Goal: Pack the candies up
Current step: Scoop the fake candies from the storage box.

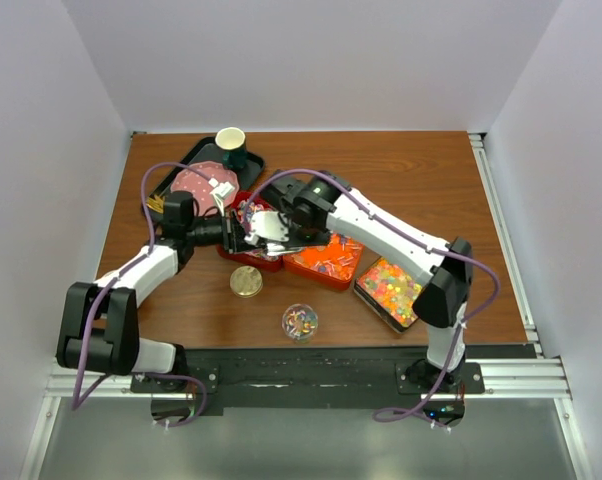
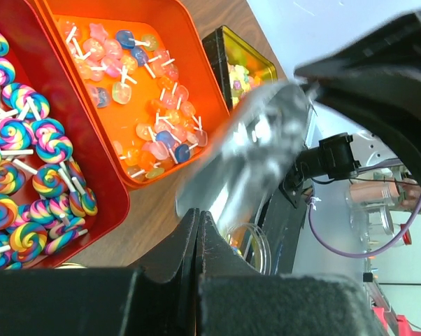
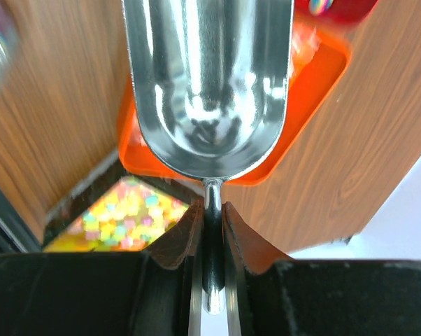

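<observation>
The candies lie in three trays: rainbow swirl lollipops (image 2: 18, 133) in a red tray (image 2: 98, 175), small pastel lollipops (image 2: 137, 84) in an orange tray (image 1: 326, 262), and jelly pieces (image 1: 389, 286) in a black tray. My right gripper (image 3: 212, 207) is shut on the thin handle of a silver scoop (image 3: 207, 84). The scoop's bowl is empty and hangs over the orange tray's (image 3: 322, 77) edge. My left gripper (image 2: 198, 213) is shut with nothing in it, just above the red tray and close to the scoop (image 2: 252, 150).
A clear jar (image 1: 300, 322) with a few candies stands near the front edge, and a round gold lid (image 1: 246, 281) lies to its left. At the back left, a black tray (image 1: 186, 160) holds a pink plate and a paper cup (image 1: 230, 143).
</observation>
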Robot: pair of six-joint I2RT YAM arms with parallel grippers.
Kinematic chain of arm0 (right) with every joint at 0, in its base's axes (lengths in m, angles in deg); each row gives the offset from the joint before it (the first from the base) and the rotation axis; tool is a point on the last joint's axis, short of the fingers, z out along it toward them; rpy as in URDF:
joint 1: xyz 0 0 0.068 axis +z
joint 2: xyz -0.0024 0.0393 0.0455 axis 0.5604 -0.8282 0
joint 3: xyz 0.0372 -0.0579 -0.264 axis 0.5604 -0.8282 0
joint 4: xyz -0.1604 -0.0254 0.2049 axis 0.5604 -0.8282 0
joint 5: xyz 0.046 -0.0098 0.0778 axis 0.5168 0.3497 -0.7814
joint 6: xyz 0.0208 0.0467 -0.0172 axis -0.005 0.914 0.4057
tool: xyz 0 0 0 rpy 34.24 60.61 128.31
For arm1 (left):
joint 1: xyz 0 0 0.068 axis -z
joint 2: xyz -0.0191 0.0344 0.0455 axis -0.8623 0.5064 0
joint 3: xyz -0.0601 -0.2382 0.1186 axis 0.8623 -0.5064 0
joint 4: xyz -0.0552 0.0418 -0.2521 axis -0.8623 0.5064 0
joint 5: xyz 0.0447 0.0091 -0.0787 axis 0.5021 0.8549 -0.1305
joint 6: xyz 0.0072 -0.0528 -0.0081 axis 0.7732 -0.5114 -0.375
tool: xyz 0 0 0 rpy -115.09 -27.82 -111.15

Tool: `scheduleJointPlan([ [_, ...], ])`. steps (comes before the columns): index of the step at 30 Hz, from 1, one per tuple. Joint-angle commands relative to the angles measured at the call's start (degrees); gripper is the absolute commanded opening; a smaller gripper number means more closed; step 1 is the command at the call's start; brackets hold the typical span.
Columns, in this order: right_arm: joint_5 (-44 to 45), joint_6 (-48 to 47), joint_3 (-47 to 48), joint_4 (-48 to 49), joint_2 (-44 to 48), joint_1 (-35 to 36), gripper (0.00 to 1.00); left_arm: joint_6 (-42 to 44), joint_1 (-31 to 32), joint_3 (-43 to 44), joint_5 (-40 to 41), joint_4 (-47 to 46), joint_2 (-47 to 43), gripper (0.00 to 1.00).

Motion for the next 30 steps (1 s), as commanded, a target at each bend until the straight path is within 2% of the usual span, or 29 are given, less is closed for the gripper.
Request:
scheduleJointPlan([
  [1, 7.1, -3.5, -5.8, -11.2, 2.6, -6.3, 0.0, 1.2, -0.2, 2.5, 0.3, 0.3, -0.2, 0.0],
  [9, 17.9, -8.7, -9.2, -11.1, 0.6, -13.5, 0.0, 5.2, 1.4, -4.4, 8.0, 1.2, -0.7, 0.0],
  [16, 23.3, -9.2, -7.9, -13.4, -3.7, -14.5, 0.0, 8.6, 5.1, -2.4, 14.0, 3.2, 4.0, 0.0],
  [22, 28.7, -9.8, -9.4, -13.7, -5.0, -14.6, 0.0, 9.1, 7.5, 0.8, 14.8, 4.1, 7.7, 0.0],
  [30, 30.5, -10.2, -14.4, -13.7, -4.0, -14.5, 0.0, 8.6, 8.7, 0.4, 15.2, 3.0, 9.0, 0.0],
])
